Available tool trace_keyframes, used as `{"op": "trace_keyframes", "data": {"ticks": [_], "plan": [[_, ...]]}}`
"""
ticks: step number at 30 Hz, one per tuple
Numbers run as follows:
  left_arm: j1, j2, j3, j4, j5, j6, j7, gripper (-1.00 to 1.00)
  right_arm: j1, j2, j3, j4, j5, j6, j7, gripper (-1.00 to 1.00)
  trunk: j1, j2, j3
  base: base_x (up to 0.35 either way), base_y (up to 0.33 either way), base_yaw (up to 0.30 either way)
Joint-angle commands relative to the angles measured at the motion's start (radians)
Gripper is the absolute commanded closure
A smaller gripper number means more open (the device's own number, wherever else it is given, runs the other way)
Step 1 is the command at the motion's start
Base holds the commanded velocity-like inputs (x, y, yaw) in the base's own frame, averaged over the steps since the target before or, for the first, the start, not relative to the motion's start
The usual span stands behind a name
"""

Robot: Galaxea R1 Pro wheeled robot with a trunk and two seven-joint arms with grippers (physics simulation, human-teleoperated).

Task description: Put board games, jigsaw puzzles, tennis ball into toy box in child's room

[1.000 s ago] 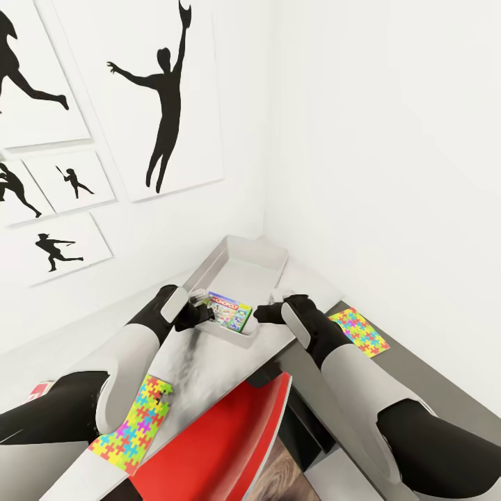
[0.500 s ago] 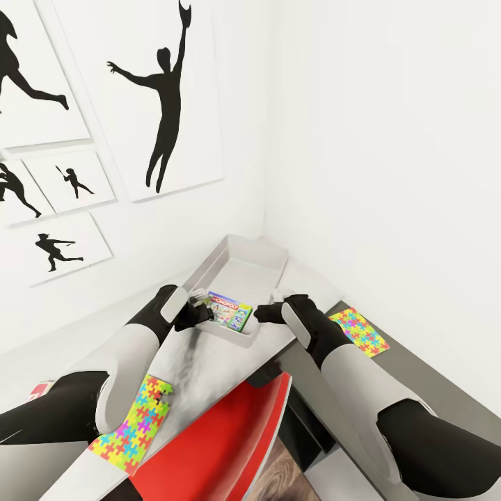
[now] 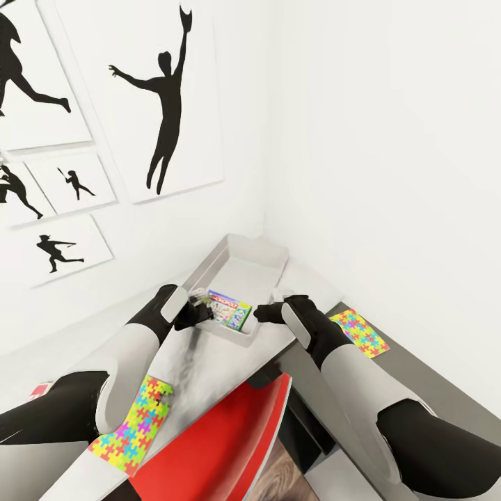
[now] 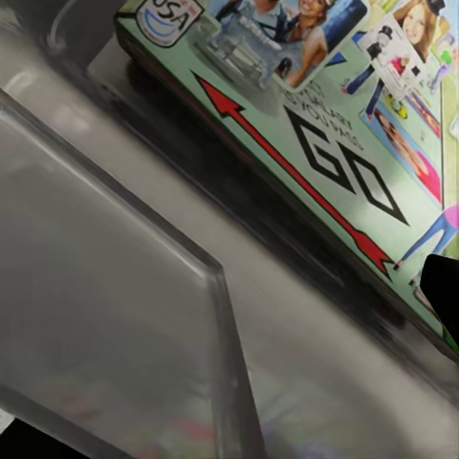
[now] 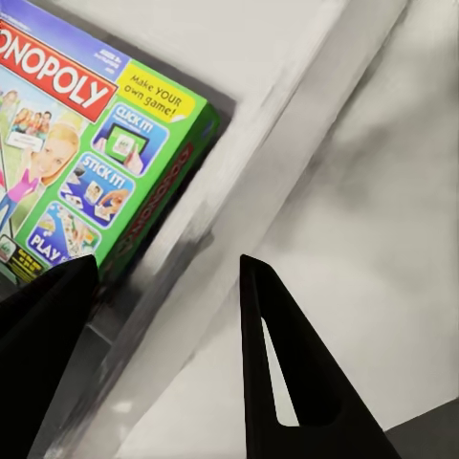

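The light grey toy box stands on the table in the wall corner. A green-edged board game lies in its near end, its pale busy cover close up in the left wrist view and its green corner in the right wrist view. My left gripper hangs at the game's left edge, one black fingertip over the cover, apparently open. My right gripper is open, straddling the box's right rim. One jigsaw puzzle lies under my left arm, another on the lower dark cabinet.
A red chair sits close in front of the table between my arms. White walls with black silhouette posters close in the back and the left. A red-and-white corner peeks out at the far left on the table.
The whole picture has shifted slightly. My left gripper and the game's near end have stayed in place in the box. The right arm has not moved.
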Motion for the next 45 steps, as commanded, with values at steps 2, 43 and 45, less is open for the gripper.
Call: {"op": "trace_keyframes", "data": {"ticks": [2,43,45], "plan": [[0.000,-0.002,0.009,0.001,0.023,0.003,0.008,1.00,-0.001,0.000,0.004,-0.004,-0.013,-0.008,-0.008,1.00,0.001,-0.002,0.001,0.000,0.000,0.000],[0.000,-0.002,0.009,0.001,0.025,0.003,0.008,1.00,-0.001,0.000,0.004,-0.004,-0.013,-0.013,-0.008,1.00,0.001,-0.002,0.027,-0.105,0.058,0.000],[0.000,-0.002,0.009,0.001,0.025,0.003,0.008,1.00,-0.001,0.000,0.004,-0.004,-0.012,-0.013,-0.008,1.00,0.001,-0.002,0.027,-0.002,0.002,0.000]]}}
